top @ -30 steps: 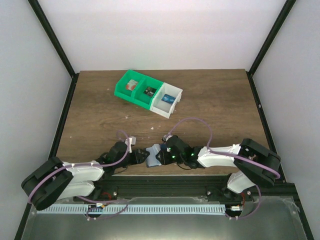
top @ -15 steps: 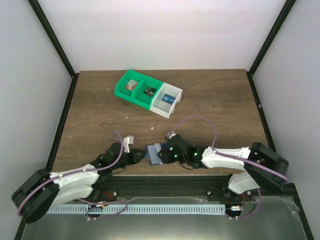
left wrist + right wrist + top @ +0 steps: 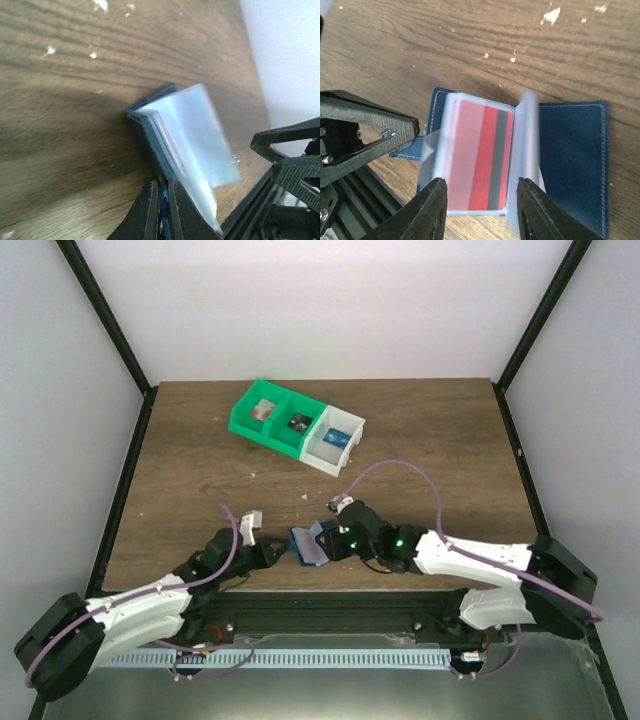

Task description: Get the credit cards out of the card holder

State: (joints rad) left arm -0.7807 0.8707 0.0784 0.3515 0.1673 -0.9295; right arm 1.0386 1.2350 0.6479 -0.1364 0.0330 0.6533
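Observation:
The navy card holder (image 3: 306, 546) is held up open near the table's front edge, its clear sleeves fanned up. In the right wrist view the card holder (image 3: 572, 150) shows a red-and-white credit card (image 3: 482, 157) with a dark stripe inside the top sleeve. My left gripper (image 3: 272, 554) is shut on the holder's left edge; in its own view the left gripper (image 3: 164, 185) pinches the blue edge of the card holder (image 3: 185, 135). My right gripper (image 3: 481, 186) hovers open over the sleeve, one finger beside each long side of the card.
A green bin (image 3: 272, 420) joined to a white bin (image 3: 340, 445) stands at the back of the table, with a card in each of its three compartments. The black front rail (image 3: 330, 608) runs just below the holder. White crumbs (image 3: 551, 15) dot the wood.
The left arm rose and its gripper closed on the holder's edge. The holder was lifted up. The right gripper followed it up.

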